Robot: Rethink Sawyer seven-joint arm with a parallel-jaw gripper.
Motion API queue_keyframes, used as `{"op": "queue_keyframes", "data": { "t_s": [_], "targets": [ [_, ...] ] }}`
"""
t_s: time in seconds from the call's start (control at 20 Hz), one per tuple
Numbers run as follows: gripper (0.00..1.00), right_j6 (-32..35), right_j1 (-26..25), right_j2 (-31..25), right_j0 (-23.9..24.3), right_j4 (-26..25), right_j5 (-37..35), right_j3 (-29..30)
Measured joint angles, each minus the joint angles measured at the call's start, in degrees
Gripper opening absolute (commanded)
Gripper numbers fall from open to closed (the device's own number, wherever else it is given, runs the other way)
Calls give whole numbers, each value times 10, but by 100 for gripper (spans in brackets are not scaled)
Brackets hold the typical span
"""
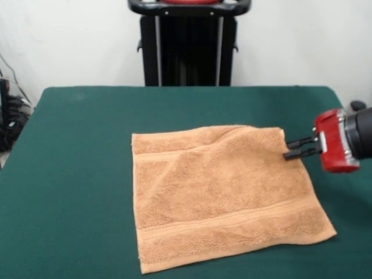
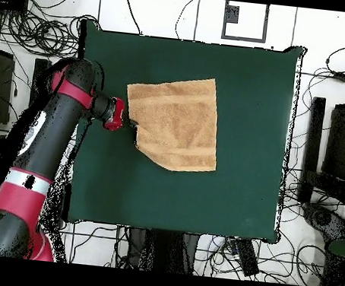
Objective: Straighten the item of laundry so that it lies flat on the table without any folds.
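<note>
The item of laundry (image 1: 221, 186), a light orange-tan towel with band stripes near its far and near edges, lies spread on the green table (image 1: 75, 145), slightly rippled along its far edge. My gripper (image 1: 286, 150) reaches in slanting down from the right. It is closed on the towel, and its black fingertips (image 1: 297, 142) sit at the towel's right edge just below the far right corner. The towel's edge is pinched between them. From overhead, the gripper (image 2: 132, 122) meets the left edge of the towel (image 2: 179, 123) on the table (image 2: 243, 80).
The black pedestal (image 1: 189, 46) stands behind the table's far edge. Cables (image 1: 11, 116) hang off the left side, and more cables (image 2: 331, 82) surround the table in the overhead view. My red and black arm (image 2: 64, 115) curves in over the table's left edge.
</note>
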State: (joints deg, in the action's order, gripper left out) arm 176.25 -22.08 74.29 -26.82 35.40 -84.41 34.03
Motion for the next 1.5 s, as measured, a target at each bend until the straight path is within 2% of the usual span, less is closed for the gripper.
{"op": "queue_keyframes", "data": {
  "t_s": [0.2, 0.45, 0.5, 0.6, 0.65, 0.8, 1.0, 1.05, 1.5],
  "targets": [
    [0, 0, 31, -28, -27, -15, 48, 52],
    [0, 0, 93, -73, -53, -49, 160, 145],
    [0, 0, 116, -89, -56, -62, 203, 179],
    [0, 0, 132, -100, -56, -73, 231, 201],
    [0, 0, 158, -117, -55, -91, 274, 236],
    [0, 0, 183, -132, -50, -112, 312, 268],
    [0, 0, 235, -160, -30, -170, 380, 328],
    [100, 0, 255, -170, -18, -197, 399, 347],
    [100, 0, 272, -174, -10, -258, 416, 363]
  ]
}}
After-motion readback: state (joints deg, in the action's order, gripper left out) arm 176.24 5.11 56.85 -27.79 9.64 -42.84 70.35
